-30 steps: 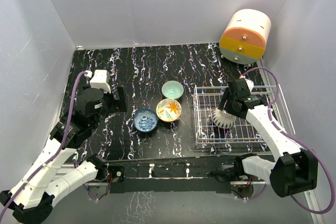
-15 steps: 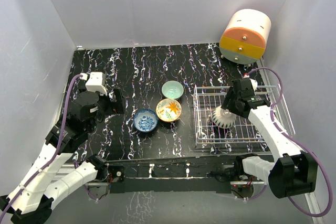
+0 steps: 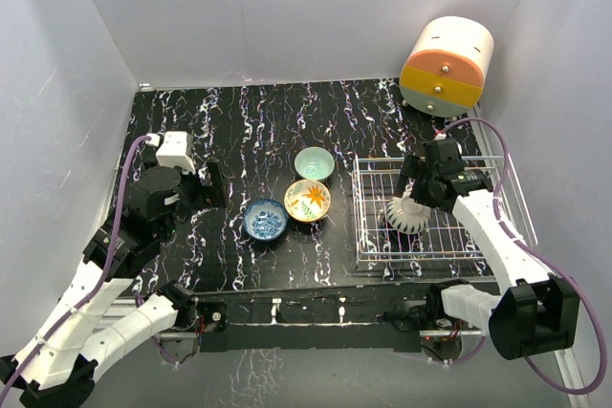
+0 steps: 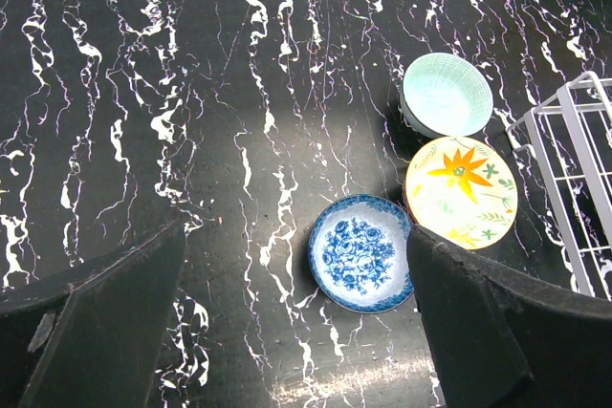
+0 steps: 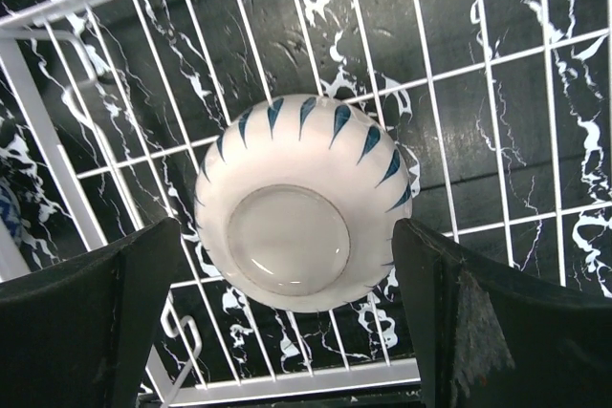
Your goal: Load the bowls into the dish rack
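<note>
The dish rack (image 4: pixel 574 179) ran off the left wrist view's right edge. The upturned bowl (image 5: pixel 301 203) concealed its interior.

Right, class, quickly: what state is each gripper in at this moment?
Left gripper: open, holding nothing.
Right gripper: open, fingers either side of the upturned white bowl, not gripping it.

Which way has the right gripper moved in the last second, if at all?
Yes. The right gripper shifted slightly toward the far rail of the dish rack, away from the upside-down white bowl, which stayed put. Its jaws are now open.
</note>
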Available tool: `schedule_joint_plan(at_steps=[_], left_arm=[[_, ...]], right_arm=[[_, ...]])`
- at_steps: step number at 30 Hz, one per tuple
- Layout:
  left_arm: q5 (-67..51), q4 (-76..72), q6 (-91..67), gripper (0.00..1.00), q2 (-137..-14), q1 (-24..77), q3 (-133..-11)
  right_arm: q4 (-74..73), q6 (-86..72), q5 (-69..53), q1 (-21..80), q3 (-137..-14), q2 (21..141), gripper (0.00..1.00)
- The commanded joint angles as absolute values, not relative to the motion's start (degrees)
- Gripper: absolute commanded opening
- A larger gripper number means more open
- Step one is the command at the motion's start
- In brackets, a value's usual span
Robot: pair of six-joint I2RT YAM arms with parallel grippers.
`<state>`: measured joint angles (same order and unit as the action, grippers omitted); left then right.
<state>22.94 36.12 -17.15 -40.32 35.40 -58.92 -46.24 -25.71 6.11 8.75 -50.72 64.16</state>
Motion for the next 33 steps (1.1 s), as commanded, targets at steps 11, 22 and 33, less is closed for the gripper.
schedule_joint_plan(at_steps=[11,22,33], left_arm=[[23.9,36.7,-16.6,0.97,-40.1,35.7,-58.2],[24.9,37.4,-16.2,0.97,-38.6,35.7,-58.4],[26.4,38.9,-15.8,0.97,-36.7,35.7,-58.2]], right_arm=[[-44.5,-24.3,5.6,8.6,-50.9,67.8,0.89],[-45.1,-26.5,10.7,8.6,-51.5,69.1,0.85],[-41.7,-27.8,19.0,5.9,-53.0,72.2,0.84]])
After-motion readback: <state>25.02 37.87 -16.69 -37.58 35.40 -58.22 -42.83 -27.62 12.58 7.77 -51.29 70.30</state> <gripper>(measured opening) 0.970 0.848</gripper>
